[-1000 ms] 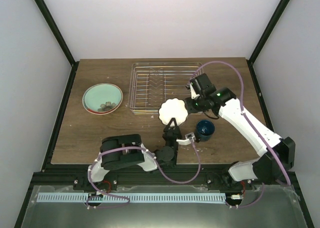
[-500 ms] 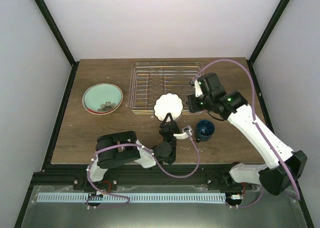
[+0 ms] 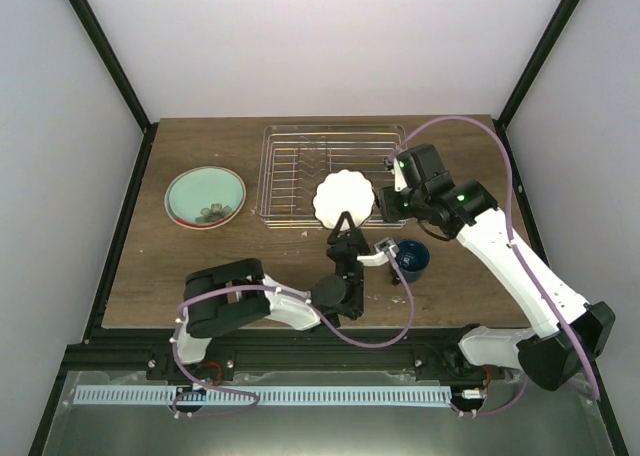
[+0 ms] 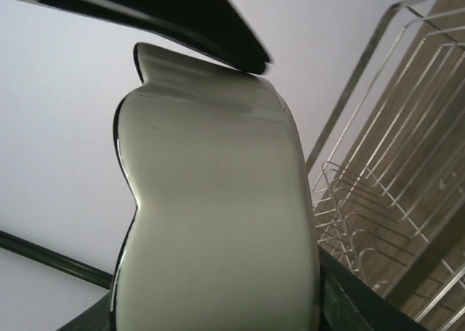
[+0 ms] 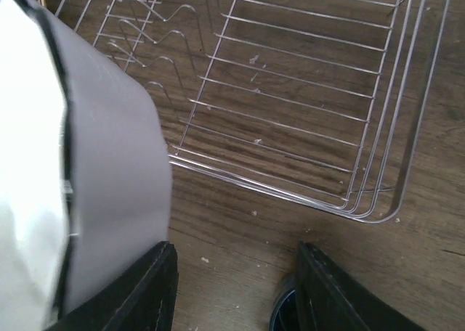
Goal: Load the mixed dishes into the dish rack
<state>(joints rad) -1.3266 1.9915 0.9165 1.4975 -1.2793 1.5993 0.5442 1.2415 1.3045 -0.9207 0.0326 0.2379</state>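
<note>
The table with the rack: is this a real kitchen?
Probably not, more a robot test booth: plain white walls box in a wooden table, and two robot arms stand at its edge.

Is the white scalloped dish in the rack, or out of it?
Out. The left gripper is shut on the white scalloped dish, held above the dish rack at its near rail, not seated between tines.

Seen from above, the white dish (image 3: 345, 198) hides part of the rack's (image 3: 290, 176) near rail, and the left arm (image 3: 290, 311) covers the blue mug's (image 3: 414, 261) left side. The dark bits (image 3: 212, 214) on the green plate (image 3: 195, 188) are too small to identify. At the right wrist, the white dish is a blur cut off at the left edge, and only a sliver of the blue mug shows.
</note>
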